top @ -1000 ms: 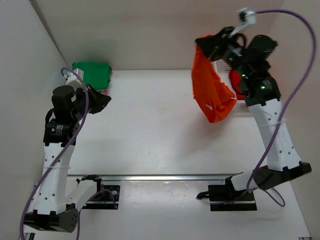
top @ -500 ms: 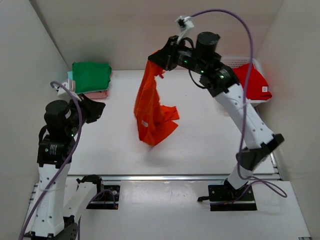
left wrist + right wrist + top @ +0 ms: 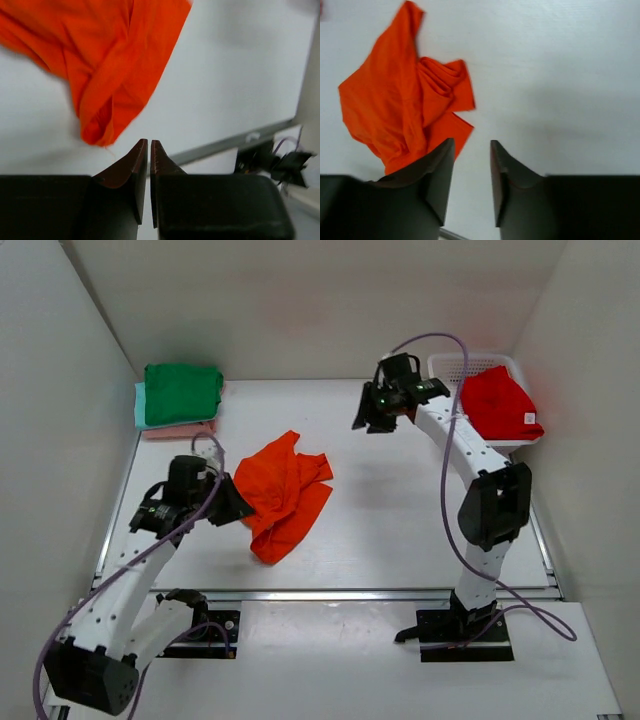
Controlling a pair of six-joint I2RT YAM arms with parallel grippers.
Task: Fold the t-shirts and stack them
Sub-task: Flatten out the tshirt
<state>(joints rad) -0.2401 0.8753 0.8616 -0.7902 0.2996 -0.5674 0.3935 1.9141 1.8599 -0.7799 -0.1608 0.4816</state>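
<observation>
Orange shirt (image 3: 285, 495): lay crumpled on the counter (image 3: 400, 530), left of centre; folds bunched, not flat.
Left pincer (image 3: 149, 143): just beside the shirt's near-left edge; jaws almost closed, nothing between them.
Right pincer (image 3: 472, 145): over bare counter to the right of the shirt; jaws apart, empty.
Stack (image 3: 182, 395): green on mint on pink, far-left corner, well apart from the orange shirt.
Red shirt (image 3: 500, 405): in the basket (image 3: 450, 365), far right.
Risk 1: a pinch into the bunch would probably catch several layers, so the shirt would lift as a wad rather than spread.
Risk 2: the left jaws, as narrow as they stood, could shove cloth instead of taking it.
Risk 3: a sideways drag might pull the shirt toward the near edge.
</observation>
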